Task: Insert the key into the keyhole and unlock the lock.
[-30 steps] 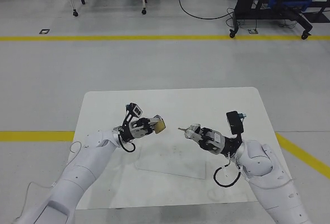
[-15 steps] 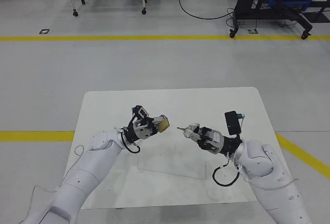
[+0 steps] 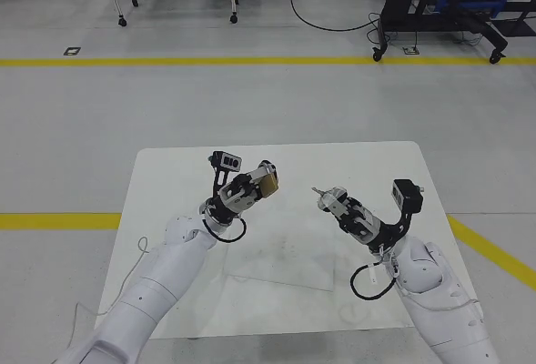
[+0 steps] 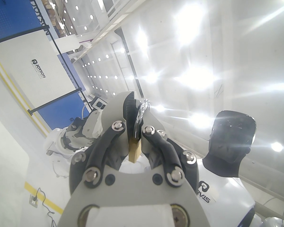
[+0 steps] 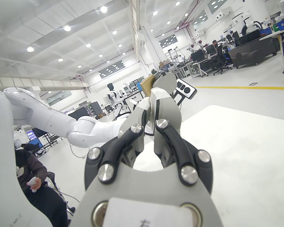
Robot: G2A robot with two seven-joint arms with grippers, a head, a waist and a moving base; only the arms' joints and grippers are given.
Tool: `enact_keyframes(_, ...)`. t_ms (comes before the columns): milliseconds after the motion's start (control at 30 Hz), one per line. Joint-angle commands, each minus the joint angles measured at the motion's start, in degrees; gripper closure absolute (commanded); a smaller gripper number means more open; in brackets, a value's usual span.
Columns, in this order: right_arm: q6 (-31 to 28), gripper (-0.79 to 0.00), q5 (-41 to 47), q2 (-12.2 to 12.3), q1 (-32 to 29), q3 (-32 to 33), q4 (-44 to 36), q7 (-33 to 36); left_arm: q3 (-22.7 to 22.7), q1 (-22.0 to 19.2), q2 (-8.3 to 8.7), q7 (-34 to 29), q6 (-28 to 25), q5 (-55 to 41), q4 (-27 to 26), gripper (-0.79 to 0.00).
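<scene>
Brass lock (image 3: 268,184): I judge it rigid, dense, slick; left gripper (image 3: 259,187) closed on its shackle. Key (image 3: 318,191): thin, stiff, light; right gripper (image 3: 330,198) pinched shut on its head.

A white table (image 3: 368,168) with rounded corners is being viewed from above, with a grey, yellow-lined floor (image 3: 249,100) lying beyond its far edge. One thin, clear, rectangular sheet (image 3: 281,268) is being carried flat on the table, between its middle and its near edge. The sheet is being shown slightly askew to that edge and well apart from both side edges.
</scene>
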Motion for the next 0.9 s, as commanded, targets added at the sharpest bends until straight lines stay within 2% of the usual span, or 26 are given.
enact_keyframes(0, 0.0, 0.000, 0.1, 0.0, 0.0, 0.0, 0.0, 0.0, 0.0, 0.0, 0.00, 0.0, 0.0, 0.0, 0.0, 0.000)
enact_keyframes(533, 0.0, 0.000, 0.1, 0.0, 0.0, 0.0, 0.0, 0.0, 0.0, 0.0, 0.00, 0.0, 0.0, 0.0, 0.0, 0.000)
enact_keyframes(567, 0.3, 0.000, 0.1, 0.0, -0.3, -0.1, -0.5, -0.4, -0.5, 0.3, 0.10, 1.9, -1.0, 1.2, 0.1, 0.000)
enact_keyframes(633, 6.1, 0.000, -5.6, -0.1, -1.4, 1.2, -2.0, -1.5, -1.5, 1.3, 0.05, 6.3, -5.0, 2.9, -0.9, 0.000)
enact_keyframes(767, 18.1, 0.000, -13.6, -1.0, -5.7, 0.5, -7.2, -9.8, -1.1, 2.6, -0.90, 13.0, -10.9, 5.8, -2.3, 0.000)
enact_keyframes(867, 24.9, 0.000, -20.2, -1.7, -8.4, -1.6, -11.2, -15.6, 0.5, 2.1, -2.15, 17.3, -12.3, 7.4, -1.3, 0.000)
